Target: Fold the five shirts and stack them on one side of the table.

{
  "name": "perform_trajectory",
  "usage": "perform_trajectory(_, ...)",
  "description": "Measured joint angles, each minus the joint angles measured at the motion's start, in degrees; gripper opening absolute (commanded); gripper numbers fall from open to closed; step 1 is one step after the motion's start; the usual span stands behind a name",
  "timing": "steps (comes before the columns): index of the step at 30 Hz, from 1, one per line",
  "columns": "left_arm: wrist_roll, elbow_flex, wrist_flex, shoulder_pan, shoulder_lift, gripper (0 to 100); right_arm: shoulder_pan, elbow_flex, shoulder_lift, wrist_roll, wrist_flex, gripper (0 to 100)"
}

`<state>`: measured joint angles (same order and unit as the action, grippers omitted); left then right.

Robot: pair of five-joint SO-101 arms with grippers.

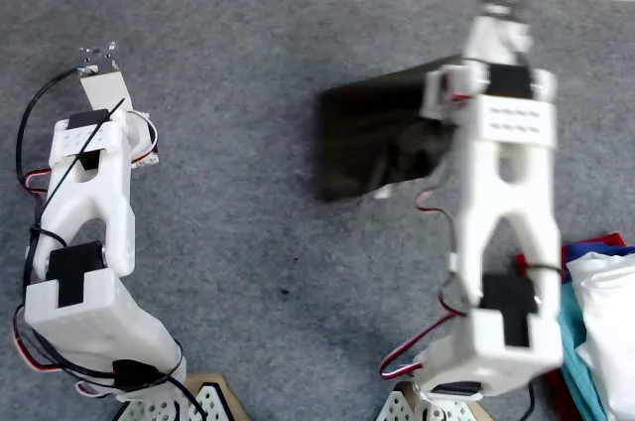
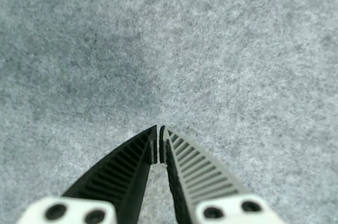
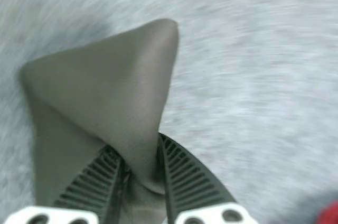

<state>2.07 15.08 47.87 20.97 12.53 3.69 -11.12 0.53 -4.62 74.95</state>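
Step in hand: the right gripper [image 3: 136,147] appears to be carrying a folded dark shirt [image 1: 372,138] to the stack, with a pinch of cloth rising to a peak just ahead of its jaws.
Right tool: it is clenching the shirt's fabric between both jaws.
Left tool: the left gripper [image 2: 159,129] is hanging over the grey felt table [image 1: 248,242], jaws pressed together on nothing.
Shirt's whereabouts: the dark shirt is spreading out from under the right arm's wrist toward the left arm's side, well apart from the left gripper.
Next move: it is likely calling for the held shirt to be carried over to the other shirts, laid flat and let go. The idle left gripper could stay put.
Holding place: a heap of shirts [image 1: 595,312], red, blue, teal and white, is lying straight on the felt beside the right arm's base. It looks bunched, but most of the folding is probably done.
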Motion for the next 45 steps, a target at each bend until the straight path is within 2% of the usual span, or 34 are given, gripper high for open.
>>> perform_trajectory(15,0.00,0.00,0.00,-0.44,0.00,4,24.62,10.90,-28.31,10.29,1.93,0.6)
perform_trajectory(24,0.00,0.00,0.00,-1.23,0.00,4,39.56,18.73,-37.63,16.18,0.35,0.6)
perform_trajectory(37,0.00,0.00,0.00,-1.49,0.00,4,51.87,21.45,-41.85,20.66,-4.04,0.6)
perform_trajectory(45,0.00,0.00,0.00,-1.49,0.35,4,57.67,21.45,-41.85,20.84,-10.55,0.6)
